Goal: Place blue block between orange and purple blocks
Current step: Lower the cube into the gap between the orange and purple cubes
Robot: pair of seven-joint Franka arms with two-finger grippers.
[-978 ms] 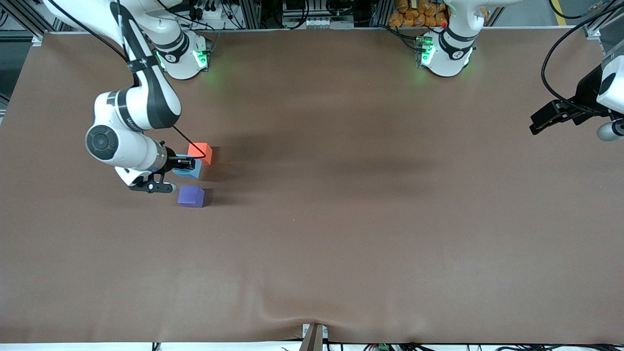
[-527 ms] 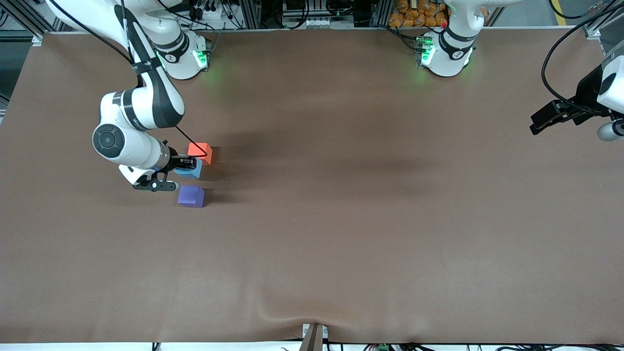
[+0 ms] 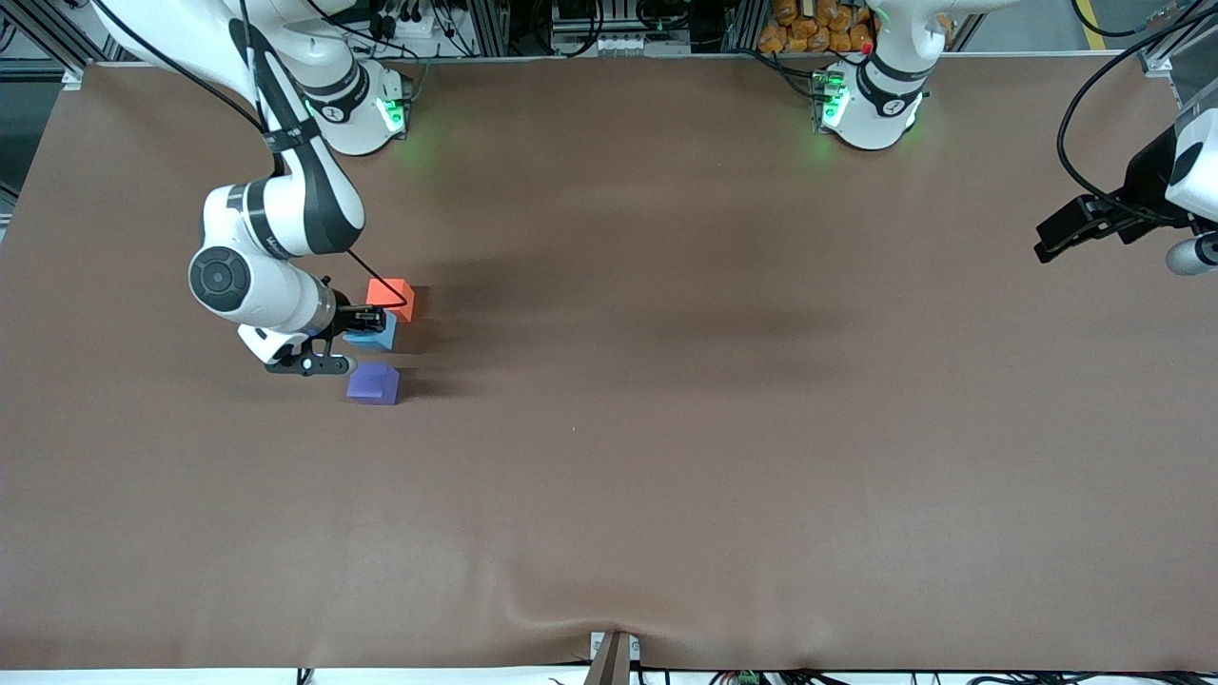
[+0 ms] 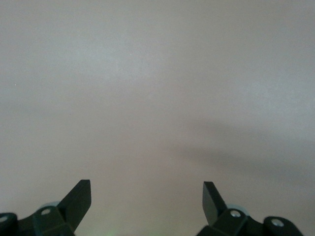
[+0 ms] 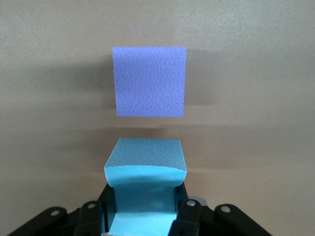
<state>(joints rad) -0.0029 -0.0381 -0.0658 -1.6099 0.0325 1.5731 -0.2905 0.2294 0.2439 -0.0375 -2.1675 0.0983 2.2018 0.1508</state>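
My right gripper (image 3: 366,319) is shut on the light blue block (image 3: 380,333), squeezing its sides. The block is low over the table, in the gap between the orange block (image 3: 390,294) and the purple block (image 3: 373,382). It is close against the orange one, with a strip of bare table before the purple one. In the right wrist view the blue block (image 5: 145,157) is pinched in my right gripper (image 5: 142,211), with the purple block (image 5: 149,81) just ahead; the orange block is out of that view. My left gripper (image 3: 1045,244) waits open at the left arm's end of the table.
The brown table cover (image 3: 666,428) bears only the three blocks, all toward the right arm's end. The left wrist view shows bare cover (image 4: 157,98) beneath the open left gripper (image 4: 146,191). A ridge in the cover rises at the edge nearest the front camera.
The right arm's wrist and elbow have shifted slightly toward the blocks and the bases. The blue block stays gripped beside the orange block. The left arm has not moved.
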